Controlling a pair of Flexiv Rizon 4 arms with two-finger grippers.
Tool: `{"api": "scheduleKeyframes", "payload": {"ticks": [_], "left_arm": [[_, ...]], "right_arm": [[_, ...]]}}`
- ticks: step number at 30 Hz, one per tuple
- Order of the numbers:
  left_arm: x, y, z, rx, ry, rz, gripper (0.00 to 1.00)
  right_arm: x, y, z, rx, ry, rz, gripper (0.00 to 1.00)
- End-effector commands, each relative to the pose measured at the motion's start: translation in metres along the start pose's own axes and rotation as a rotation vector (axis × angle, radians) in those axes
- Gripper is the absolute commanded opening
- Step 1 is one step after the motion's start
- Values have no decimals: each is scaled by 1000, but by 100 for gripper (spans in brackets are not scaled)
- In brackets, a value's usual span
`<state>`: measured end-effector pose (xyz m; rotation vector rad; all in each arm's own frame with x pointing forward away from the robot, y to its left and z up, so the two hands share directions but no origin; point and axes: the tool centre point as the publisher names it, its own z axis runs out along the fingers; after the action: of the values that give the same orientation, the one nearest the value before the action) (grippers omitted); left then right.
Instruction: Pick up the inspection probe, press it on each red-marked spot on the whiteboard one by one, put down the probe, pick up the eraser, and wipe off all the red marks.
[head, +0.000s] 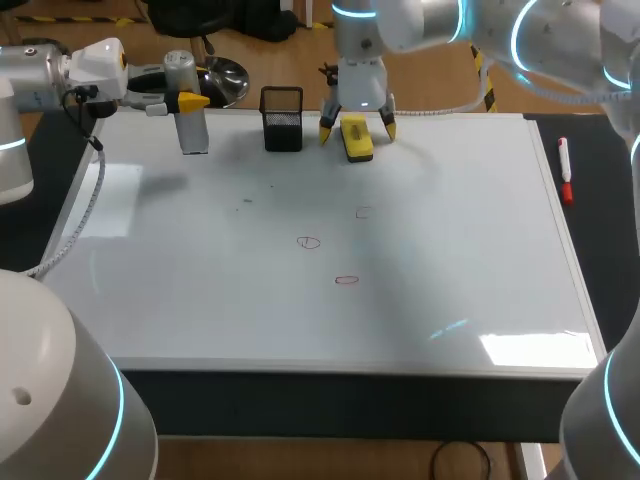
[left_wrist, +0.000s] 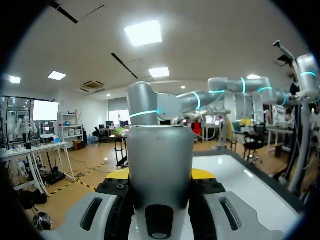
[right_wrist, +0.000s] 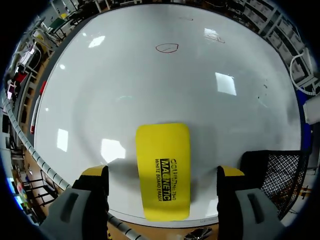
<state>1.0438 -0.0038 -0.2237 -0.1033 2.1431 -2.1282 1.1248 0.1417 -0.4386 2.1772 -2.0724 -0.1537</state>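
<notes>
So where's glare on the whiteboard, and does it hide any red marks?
Head view: the whiteboard glares at its left side and near-right corner, clear of the red marks. Right wrist view: bright patches around the eraser, none over a mark.

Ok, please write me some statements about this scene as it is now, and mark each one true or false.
1. The right gripper is shut on the yellow eraser. False: its fingers stand open on either side, not touching it.
2. The left gripper holds the gray probe. True.
3. Red marks remain on the whiteboard. True.
4. The red marker lies inside the black mesh holder. False: it lies off the whiteboard, beside its edge.
</notes>
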Motion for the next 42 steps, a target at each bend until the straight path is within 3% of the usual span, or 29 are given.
{"api": "scheduleKeyframes", "payload": {"ticks": [1, 3, 4, 14, 23, 28, 42], "left_arm": [[1, -1, 0, -1, -2, 1, 0], [1, -1, 0, -1, -2, 1, 0], [1, -1, 0, -1, -2, 1, 0], [1, -1, 0, -1, -2, 1, 0], [1, -1, 0, -1, -2, 1, 0], [1, -1, 0, -1, -2, 1, 0], [1, -1, 0, -1, -2, 1, 0]], "right_arm": [[3, 0, 2, -2, 14, 1, 43], [4, 1, 2, -2, 16, 6, 25], [4, 1, 2, -3, 16, 7, 0], [7, 7, 4, 0, 3, 24, 0], [18, 20, -15, 8, -30, 51, 0], [37, 27, -28, 23, -19, 81, 0], [105, 47, -47, 99, -7, 301, 0]]}}
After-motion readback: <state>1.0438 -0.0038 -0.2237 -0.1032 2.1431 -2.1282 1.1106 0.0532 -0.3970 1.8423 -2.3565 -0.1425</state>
